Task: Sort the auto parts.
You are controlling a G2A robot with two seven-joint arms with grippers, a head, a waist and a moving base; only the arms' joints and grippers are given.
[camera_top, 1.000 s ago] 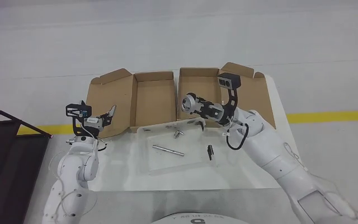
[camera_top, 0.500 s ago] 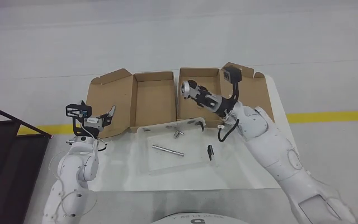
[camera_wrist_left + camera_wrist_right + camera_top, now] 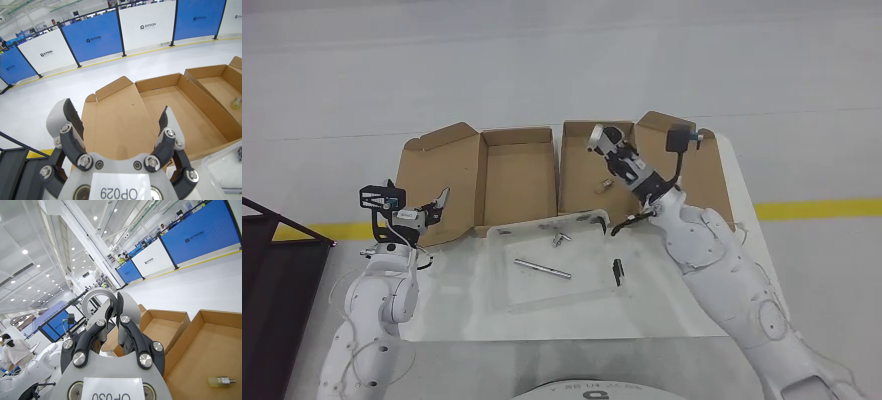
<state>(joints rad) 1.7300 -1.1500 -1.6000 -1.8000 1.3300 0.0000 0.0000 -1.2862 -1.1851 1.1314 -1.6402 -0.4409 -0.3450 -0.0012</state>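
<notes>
Two open cardboard boxes sit side by side at the table's far edge: left box, right box. Small cylindrical fitting lies in the right box. Clear tray sits just near of the boxes. In it: rod at centre, small bolt-like part at the far side, black clip to the right. Right gripper is over the right box's far end, clamped on a metal ring. Left gripper, fingers spread, is over the left box's outer flap.
</notes>
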